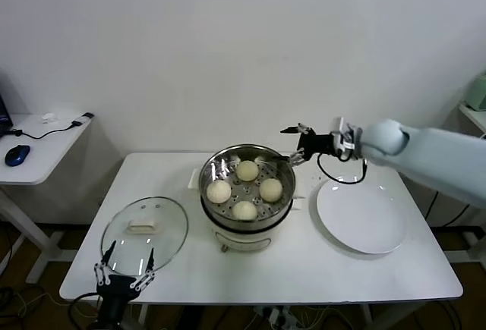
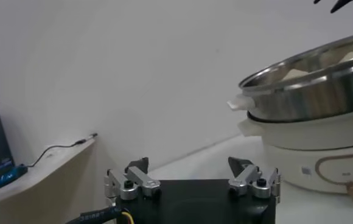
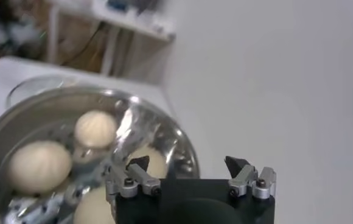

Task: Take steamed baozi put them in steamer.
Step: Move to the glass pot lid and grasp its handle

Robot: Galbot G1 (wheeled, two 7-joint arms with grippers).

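1. Head view: we count four steamed baozi (image 1: 244, 190) on the perforated tray of the steamer (image 1: 208, 187), at 12, 3, 6 and 9 o'clock of the tray. The plate (image 1: 361, 216), at 3 o'clock of the steamer, is bare; the glass lid (image 1: 144, 227) lies at 9 o'clock on the counter (image 1: 319, 275).
2. Head view: right tool (image 1: 295, 143), fingers spread and carrying nothing, hovers at the rim's 2 o'clock. We judge loading complete; the good move is a level retreat, clear of the rim.
3. Left wrist view: left tool (image 2: 192, 175), released and empty, raised above the counter beside the steamer (image 2: 310, 91).
4. Right wrist view: right tool (image 3: 188, 172) above the steamer (image 3: 182, 149); baozi (image 3: 36, 166) sit apart, none touched.
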